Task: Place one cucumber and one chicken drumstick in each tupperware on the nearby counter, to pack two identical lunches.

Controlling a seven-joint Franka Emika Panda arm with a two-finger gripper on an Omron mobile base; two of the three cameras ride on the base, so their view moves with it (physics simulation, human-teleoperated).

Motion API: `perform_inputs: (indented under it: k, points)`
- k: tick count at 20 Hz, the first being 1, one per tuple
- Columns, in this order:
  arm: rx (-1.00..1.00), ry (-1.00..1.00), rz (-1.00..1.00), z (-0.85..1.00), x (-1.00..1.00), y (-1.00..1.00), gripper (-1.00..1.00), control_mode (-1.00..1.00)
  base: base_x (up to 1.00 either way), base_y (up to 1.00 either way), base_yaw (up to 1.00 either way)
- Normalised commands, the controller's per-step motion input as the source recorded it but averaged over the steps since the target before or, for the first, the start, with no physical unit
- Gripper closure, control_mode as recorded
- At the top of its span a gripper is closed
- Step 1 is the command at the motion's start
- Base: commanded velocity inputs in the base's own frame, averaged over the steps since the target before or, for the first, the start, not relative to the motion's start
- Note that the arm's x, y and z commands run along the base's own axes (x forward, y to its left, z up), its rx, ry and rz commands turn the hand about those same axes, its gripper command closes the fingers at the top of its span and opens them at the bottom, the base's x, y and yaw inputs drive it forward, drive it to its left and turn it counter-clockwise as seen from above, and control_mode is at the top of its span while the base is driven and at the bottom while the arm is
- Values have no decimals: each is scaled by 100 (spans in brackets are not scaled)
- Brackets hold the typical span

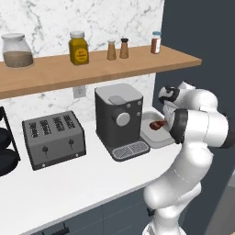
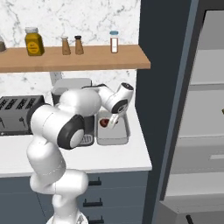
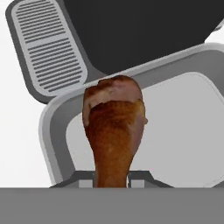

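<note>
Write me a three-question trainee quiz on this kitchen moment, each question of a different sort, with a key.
1. True or false: the jaws are shut on the chicken drumstick.
2. Multiple choice: the tupperware sits on the counter directly beside which appliance? A) the toaster B) the coffee machine C) a microwave
3. Short answer: how many cucumbers lie in that tupperware?

Key
1. True; the hand view shows the drumstick rising from between the fingertips, over the tupperware.
2. B
3. None can be seen; the floor that shows is bare grey.
</note>
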Motion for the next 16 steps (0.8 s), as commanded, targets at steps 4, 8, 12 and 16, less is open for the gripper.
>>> perform_inputs:
  k: [4,8,12,16]
  points:
    - [2,0,1,-49,47,0,100,-100,0,0,0]
    - [5,0,0,-46,46,-9,100,-100,0,0,0]
    - [18,0,0,-5,46,-3,100,-100,0,0,0]
    - [8,0,0,0,64,0,100,-100,0,0,0]
